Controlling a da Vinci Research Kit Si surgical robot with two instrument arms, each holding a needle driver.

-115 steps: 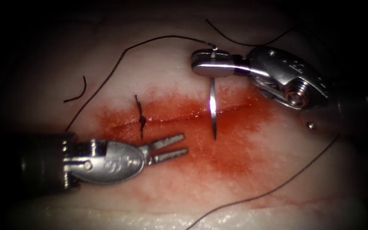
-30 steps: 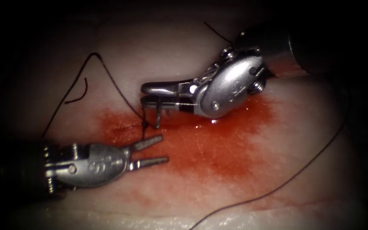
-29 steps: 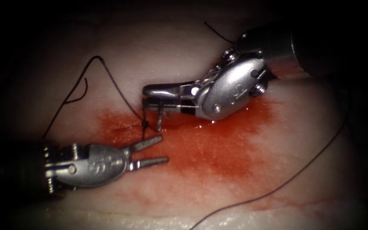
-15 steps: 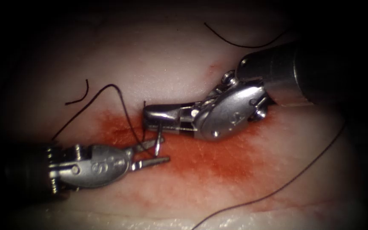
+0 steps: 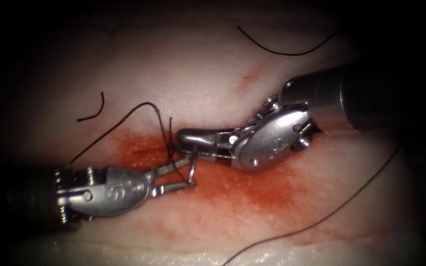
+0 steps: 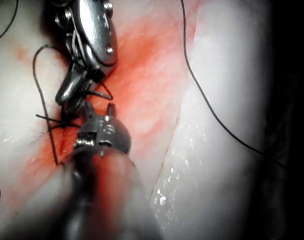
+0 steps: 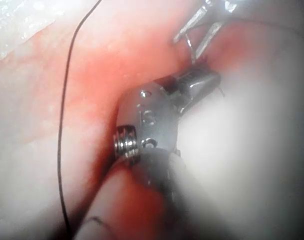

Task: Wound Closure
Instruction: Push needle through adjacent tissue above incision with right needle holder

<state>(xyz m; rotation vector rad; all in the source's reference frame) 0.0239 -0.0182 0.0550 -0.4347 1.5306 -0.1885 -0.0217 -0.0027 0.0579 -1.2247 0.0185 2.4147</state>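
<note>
Endoscope view: the right tool clenches the needle near its pointed end, so the curve hangs toward six o'clock, clear of the tissue. The left tool, jaws spread and holding nothing, brackets its blunt end, seemingly ready to receive it just beside the knot on the cut.

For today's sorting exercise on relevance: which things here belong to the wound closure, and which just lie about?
Job in hand:
right tool, shut on the needle near one end, above the tissue, not in it
left tool, open, empty, beside the needle
thread
tied stitch

Lying about:
cut thread end
red fluid
</note>
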